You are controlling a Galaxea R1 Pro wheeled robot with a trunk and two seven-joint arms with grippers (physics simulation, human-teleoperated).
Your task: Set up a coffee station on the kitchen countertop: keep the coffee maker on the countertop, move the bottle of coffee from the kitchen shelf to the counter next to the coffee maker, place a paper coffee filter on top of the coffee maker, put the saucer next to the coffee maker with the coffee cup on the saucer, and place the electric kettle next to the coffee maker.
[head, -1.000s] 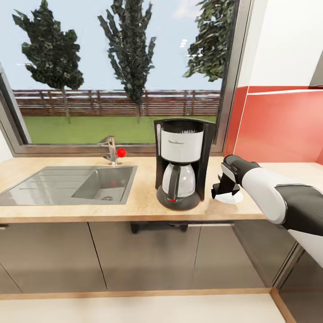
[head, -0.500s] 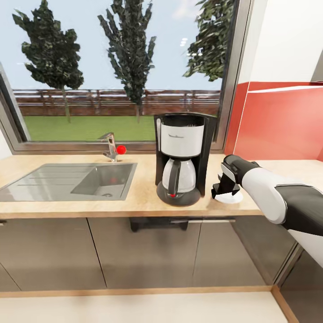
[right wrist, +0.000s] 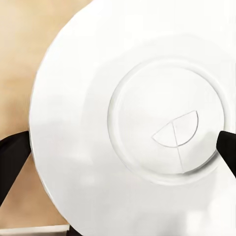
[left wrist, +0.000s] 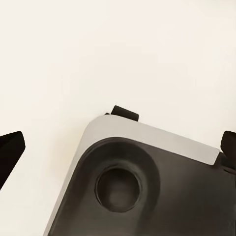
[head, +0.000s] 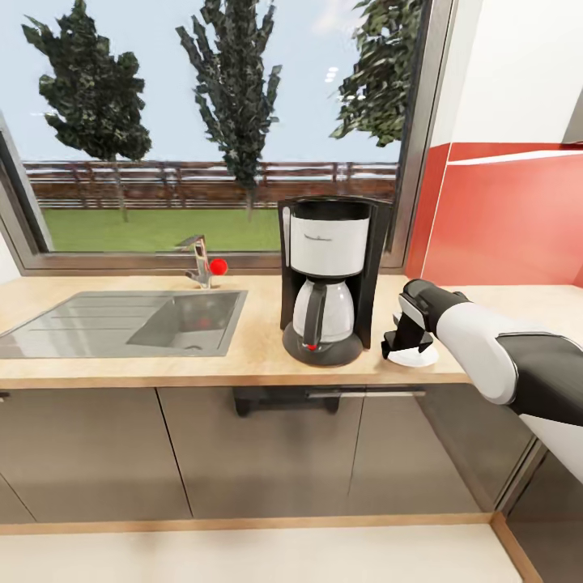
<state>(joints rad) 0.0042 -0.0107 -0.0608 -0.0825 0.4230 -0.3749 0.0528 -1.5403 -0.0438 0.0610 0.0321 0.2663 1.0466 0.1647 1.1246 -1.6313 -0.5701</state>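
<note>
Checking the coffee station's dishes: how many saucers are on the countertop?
0: the white saucer is held above the countertop, right of the coffee maker, in the right pincer.

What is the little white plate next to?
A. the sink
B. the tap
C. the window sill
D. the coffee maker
D: the saucer is held over the countertop just beside the coffee maker, in the right gripper, far from the sink.
</note>
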